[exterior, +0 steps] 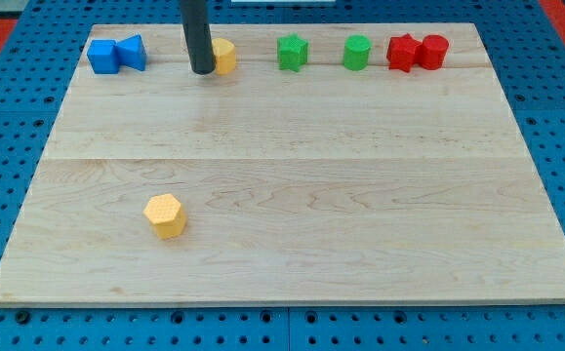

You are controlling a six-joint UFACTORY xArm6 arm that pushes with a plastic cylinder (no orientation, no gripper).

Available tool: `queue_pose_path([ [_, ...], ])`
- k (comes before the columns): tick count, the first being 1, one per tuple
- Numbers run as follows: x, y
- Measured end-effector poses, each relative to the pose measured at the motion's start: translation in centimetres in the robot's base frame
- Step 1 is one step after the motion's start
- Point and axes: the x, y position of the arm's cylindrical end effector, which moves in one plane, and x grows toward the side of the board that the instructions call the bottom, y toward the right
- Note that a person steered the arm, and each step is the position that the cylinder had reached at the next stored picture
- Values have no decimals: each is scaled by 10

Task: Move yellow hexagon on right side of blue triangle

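Note:
A yellow hexagon [165, 215] lies on the wooden board [292, 185] toward the view's lower left. A blue triangle [132, 52] sits at the view's top left, touching a blue cube [103, 56] on its left. My tip [202, 71] is at the view's top, right of the blue triangle and against the left side of a second yellow block [224, 56], which the rod partly hides. The tip is far from the yellow hexagon.
Along the view's top edge, right of the tip, stand a green star-shaped block [292, 52], a green cylinder [356, 52], a red star-shaped block [403, 52] and a red cylinder [433, 51]. Blue perforated table surrounds the board.

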Motion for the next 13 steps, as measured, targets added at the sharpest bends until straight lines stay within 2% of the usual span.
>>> queue_pose_path([
  [3, -19, 14],
  [4, 8, 7],
  [5, 65, 19],
  [6, 103, 24],
  [7, 128, 22],
  [9, 229, 22],
  [10, 270, 1],
  [11, 281, -47],
  [13, 268, -134],
])
